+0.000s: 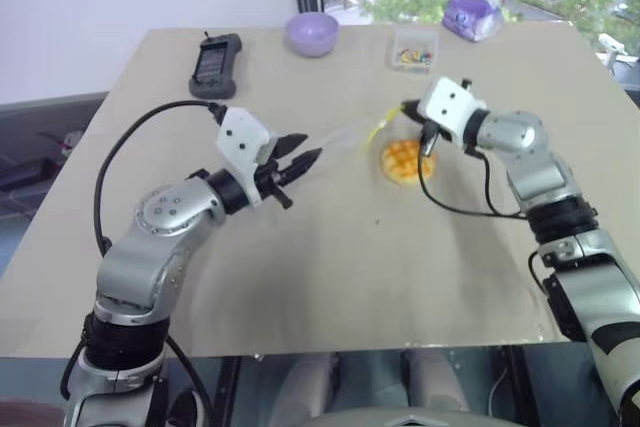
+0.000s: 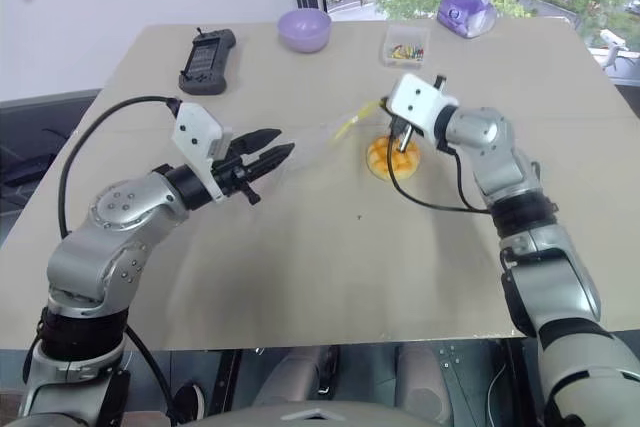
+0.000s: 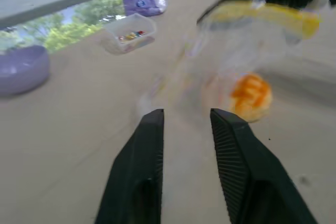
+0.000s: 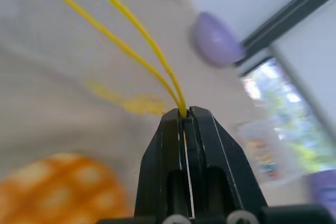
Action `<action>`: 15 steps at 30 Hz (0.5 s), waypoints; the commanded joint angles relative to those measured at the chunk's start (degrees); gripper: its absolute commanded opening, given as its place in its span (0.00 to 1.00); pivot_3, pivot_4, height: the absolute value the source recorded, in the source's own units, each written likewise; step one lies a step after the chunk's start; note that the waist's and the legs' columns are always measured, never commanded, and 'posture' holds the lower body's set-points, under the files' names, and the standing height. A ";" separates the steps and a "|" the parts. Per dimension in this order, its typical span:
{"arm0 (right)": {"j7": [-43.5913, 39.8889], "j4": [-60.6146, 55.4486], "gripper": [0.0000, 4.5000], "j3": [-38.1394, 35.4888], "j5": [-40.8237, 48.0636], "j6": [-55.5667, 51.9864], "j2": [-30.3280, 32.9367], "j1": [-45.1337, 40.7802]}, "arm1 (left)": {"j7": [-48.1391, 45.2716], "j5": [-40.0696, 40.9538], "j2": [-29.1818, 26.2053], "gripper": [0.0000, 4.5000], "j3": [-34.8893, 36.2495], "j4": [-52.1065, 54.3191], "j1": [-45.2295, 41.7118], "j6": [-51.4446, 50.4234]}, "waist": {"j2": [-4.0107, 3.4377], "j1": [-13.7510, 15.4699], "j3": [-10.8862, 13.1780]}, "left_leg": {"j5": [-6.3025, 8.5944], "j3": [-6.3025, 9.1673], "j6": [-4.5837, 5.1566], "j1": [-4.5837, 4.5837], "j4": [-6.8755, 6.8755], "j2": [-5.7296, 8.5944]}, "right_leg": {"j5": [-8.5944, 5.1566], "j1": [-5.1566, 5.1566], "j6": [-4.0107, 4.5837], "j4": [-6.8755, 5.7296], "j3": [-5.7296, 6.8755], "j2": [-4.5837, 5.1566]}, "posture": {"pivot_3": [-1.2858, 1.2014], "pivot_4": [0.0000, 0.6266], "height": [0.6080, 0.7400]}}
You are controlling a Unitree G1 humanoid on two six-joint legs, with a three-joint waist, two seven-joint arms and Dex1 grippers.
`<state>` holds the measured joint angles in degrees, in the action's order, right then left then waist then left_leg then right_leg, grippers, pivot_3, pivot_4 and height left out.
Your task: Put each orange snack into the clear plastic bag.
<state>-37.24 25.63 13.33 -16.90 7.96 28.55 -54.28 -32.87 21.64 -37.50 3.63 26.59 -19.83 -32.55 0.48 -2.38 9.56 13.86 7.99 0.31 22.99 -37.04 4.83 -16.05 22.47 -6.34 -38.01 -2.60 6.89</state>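
The clear plastic bag hangs stretched above the table, and its yellow strip runs along the mouth. My right gripper is shut on that strip at one end of the mouth. The orange snack, a round bun with a grid top, lies on the table just below my right gripper. I cannot tell whether it is inside the bag. My left gripper is at the bag's other end, open, its fingers holding nothing, with the bag's edge just past the tips.
At the far side of the table stand a black handheld device, a purple bowl, a small clear box of coloured bits and a purple tissue pack.
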 commanded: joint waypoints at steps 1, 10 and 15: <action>3.86 -2.21 0.00 2.73 -8.14 1.53 3.37 -2.46 | -1.47 -2.96 -1.58 0.32 -0.09 -0.62 -1.25 4.63 | 0.00 0.20 0.00 | 0.00 0.00 0.00 0.02 0.00 0.00 | 0.00 0.01 0.00 0.01 0.00 0.01 | 0.52 0.24 1.00; 4.90 -12.33 0.00 7.10 -17.83 -12.04 -1.59 0.44 | -4.85 -6.16 2.06 0.32 -9.95 -1.37 -5.26 7.62 | 0.00 -0.41 -0.01 | -0.03 -0.05 -0.04 0.86 -0.19 0.00 | 0.01 0.87 0.01 -0.27 -0.06 0.02 | 0.52 0.24 1.00; 4.77 -13.51 0.00 7.46 -18.62 -17.53 -5.21 -0.15 | -5.46 -8.21 2.79 0.32 -12.80 -2.77 -5.48 7.42 | 0.00 -0.38 -0.01 | -0.05 -0.16 -0.06 0.87 -0.22 0.02 | 0.01 0.99 0.01 -0.47 -0.20 0.01 | 0.52 0.24 1.00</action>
<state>-32.65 15.25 21.72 -35.56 -8.15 23.70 -53.39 -37.92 14.42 -34.58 -9.35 23.39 -24.55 -26.03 0.49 -2.76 9.55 13.81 7.83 0.23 23.85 -37.28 4.85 -16.04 23.49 -6.33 -38.55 -2.83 6.89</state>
